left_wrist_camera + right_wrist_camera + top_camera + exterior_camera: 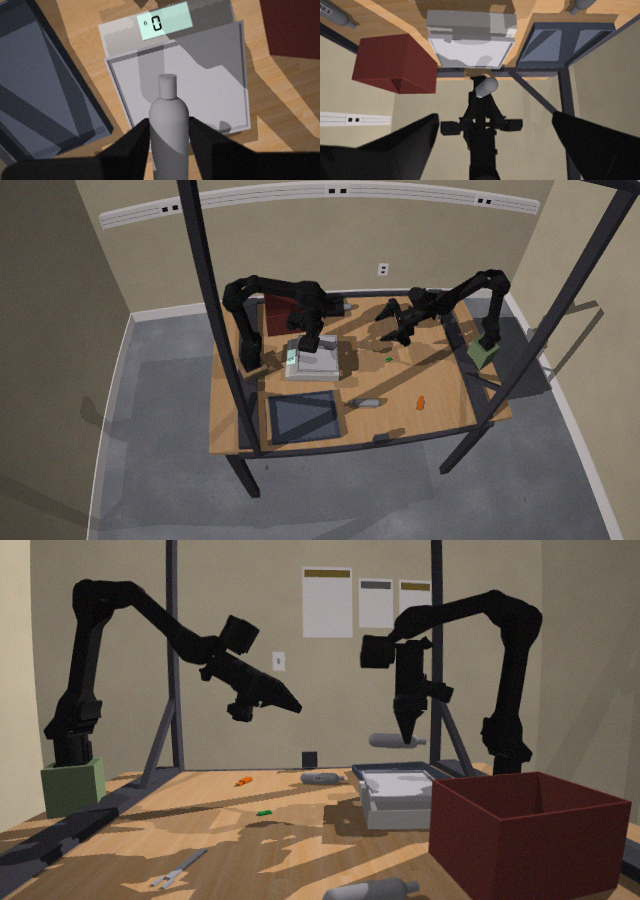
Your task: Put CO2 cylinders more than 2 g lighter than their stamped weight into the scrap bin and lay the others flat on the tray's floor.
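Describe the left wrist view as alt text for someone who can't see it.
A gray cylinder is gripped between the black jaws of the left arm, its neck pointing toward a scale whose display reads 0. A dark blue tray lies at the left, and part of a dark red bin shows at the top right.

High and well back, the top view looks steeply down on the table (450, 400) (210, 820); the exterior view faces across it, low, from the bin's (280, 322) (555, 850) (293, 28) (384, 56) side. Left wrist peers down close over the scale (312, 376) (400, 816) (185, 88) (469, 51); right wrist looks across from farther off. Both catch tray (300, 407) (358, 771) (40, 80) (541, 44) and bin.
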Tool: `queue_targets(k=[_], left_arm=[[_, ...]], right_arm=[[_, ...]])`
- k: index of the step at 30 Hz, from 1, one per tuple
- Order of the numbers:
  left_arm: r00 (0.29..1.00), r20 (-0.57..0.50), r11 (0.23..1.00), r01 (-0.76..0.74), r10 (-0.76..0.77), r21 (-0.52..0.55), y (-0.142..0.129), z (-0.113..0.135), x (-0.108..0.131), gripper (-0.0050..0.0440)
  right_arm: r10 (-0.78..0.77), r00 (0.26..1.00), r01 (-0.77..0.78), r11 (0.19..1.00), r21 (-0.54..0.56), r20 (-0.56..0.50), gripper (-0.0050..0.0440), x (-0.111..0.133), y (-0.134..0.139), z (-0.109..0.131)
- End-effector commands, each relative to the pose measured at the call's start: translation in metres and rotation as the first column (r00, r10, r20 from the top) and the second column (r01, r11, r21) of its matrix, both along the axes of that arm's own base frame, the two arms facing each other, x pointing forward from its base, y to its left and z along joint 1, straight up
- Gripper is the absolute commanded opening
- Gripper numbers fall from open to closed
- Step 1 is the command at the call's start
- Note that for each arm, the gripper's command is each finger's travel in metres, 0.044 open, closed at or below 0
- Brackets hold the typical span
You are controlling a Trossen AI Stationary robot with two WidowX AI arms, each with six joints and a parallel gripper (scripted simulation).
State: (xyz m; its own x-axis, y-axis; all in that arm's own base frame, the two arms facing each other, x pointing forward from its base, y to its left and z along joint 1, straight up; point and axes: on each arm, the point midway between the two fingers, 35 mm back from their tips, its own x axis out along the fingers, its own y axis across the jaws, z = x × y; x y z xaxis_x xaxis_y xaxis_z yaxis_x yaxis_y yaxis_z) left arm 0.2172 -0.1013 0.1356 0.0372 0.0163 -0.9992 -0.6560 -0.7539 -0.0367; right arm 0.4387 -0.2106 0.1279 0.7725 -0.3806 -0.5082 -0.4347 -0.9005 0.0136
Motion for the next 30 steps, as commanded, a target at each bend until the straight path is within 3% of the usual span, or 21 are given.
queue_targets(k=[1, 7, 9, 17, 24, 26, 30], left_arm=[[0.972, 0.077, 0.975, 0.223, -0.223, 0.011, -0.0013, 0.0056, -0.0006, -0.0050], [0.862, 0.133, 0.872, 0.487, -0.490, 0.054, -0.0015, 0.0056, -0.0008, -0.0050], [0.862, 0.133, 0.872, 0.487, -0.490, 0.054, -0.0015, 0.0056, -0.0008, -0.0050], [0.625, 0.182, 0.648, 0.751, -0.759, 0.127, -0.0009, 0.0054, -0.0007, -0.0050], [0.371, 0.197, 0.408, 0.890, -0.908, 0.202, 0.0006, 0.0052, 0.0002, -0.0050], [0.371, 0.197, 0.408, 0.890, -0.908, 0.202, 0.0006, 0.0052, 0.0002, -0.0050], [0.272, 0.196, 0.314, 0.922, -0.942, 0.228, 0.0010, 0.0051, 0.0004, -0.0050]], right_arm=[[-0.004, 1.000, 0.004, 1.000, -0.007, 0.030, 0.0440, 0.0036, -0.0005, 0.0126], [-0.004, 0.999, 0.004, 1.000, -0.008, 0.034, 0.0440, 0.0024, -0.0006, 0.0147], [-0.004, 0.999, 0.004, 1.000, -0.008, 0.034, 0.0440, 0.0024, -0.0006, 0.0147], [-0.004, 0.999, 0.004, 1.000, -0.008, 0.034, 0.0440, 0.0024, -0.0006, 0.0147], [-0.004, 0.999, 0.004, 1.000, -0.008, 0.034, 0.0440, 0.0024, -0.0006, 0.0147], [-0.004, 0.999, 0.004, 1.000, -0.008, 0.034, 0.0440, 0.0024, -0.0006, 0.0147], [-0.004, 0.999, 0.004, 1.000, -0.008, 0.034, 0.0440, 0.0024, -0.0006, 0.0147]])
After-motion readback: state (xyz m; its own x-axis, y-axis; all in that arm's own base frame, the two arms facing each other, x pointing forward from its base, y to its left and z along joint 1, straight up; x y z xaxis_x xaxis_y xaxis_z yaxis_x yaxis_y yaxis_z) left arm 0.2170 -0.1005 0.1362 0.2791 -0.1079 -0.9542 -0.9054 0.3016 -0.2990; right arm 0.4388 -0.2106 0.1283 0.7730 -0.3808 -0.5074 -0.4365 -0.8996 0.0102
